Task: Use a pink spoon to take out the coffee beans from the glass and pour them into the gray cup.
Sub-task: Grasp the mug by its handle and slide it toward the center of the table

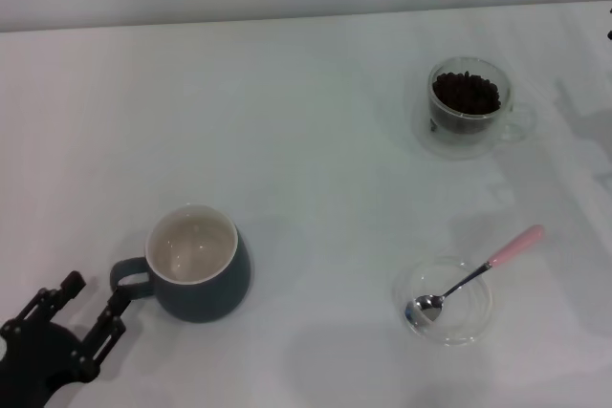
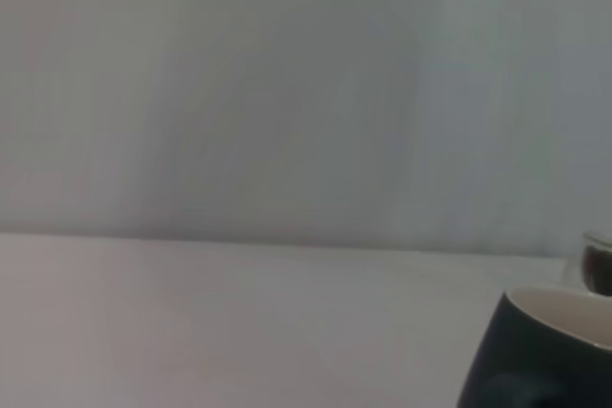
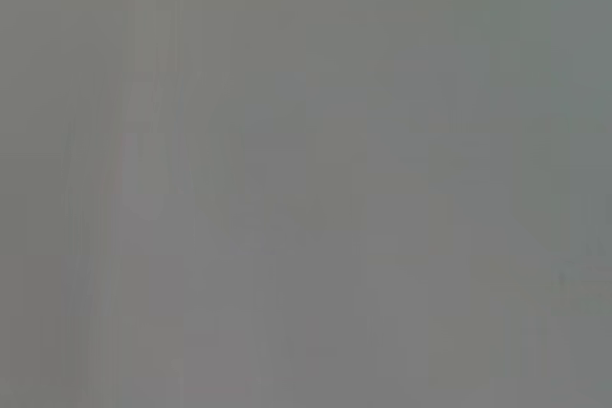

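The pink spoon point(image 1: 475, 273) lies with its metal bowl in a shallow clear dish point(image 1: 475, 328) at the front right, its pink handle pointing back and right over the rim. The glass point(image 1: 451, 137) holding the coffee beans point(image 1: 466, 93) stands at the back right. The gray cup point(image 1: 212, 296), empty with a cream inside, stands at the front left with its handle toward my left gripper point(image 1: 96, 295). That gripper is open and empty, just left of the cup's handle. The left wrist view shows the cup's side point(image 2: 540, 355) and the glass's edge point(image 2: 599, 269). My right gripper is out of view.
The white table point(image 1: 306, 140) runs back to a pale wall. The right wrist view shows only a blank grey surface.
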{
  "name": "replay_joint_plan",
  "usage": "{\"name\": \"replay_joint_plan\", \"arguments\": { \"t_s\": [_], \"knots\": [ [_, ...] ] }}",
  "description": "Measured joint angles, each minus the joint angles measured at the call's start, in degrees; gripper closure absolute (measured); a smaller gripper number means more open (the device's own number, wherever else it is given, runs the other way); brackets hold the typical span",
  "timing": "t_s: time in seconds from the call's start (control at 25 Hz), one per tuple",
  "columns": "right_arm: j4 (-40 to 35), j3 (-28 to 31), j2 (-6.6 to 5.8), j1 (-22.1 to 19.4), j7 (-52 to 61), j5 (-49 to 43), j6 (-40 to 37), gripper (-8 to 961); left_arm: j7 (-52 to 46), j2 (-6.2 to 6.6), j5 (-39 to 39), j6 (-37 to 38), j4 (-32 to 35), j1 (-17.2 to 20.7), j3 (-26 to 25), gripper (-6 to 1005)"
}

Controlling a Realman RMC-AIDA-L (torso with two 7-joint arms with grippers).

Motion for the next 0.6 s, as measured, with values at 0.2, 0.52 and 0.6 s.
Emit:
{"name": "replay_joint_plan", "arguments": {
  "t_s": [0.2,0.52,0.6],
  "knots": [
    [0.1,0.1,0.01,0.0,0.0,0.0,-0.1,125,0.3,-0.02,0.4,-1.2,0.3,-0.5,-0.1,376],
    [0.6,0.1,0.09,0.1,0.0,0.0,-0.7,125,0.1,0.09,-0.1,-2.4,0.6,-2.0,-0.4,377],
    [0.8,0.1,0.09,0.1,0.0,0.0,-0.7,125,0.1,0.13,-0.1,-3.0,0.7,-2.6,-0.4,378]
  ]
}}
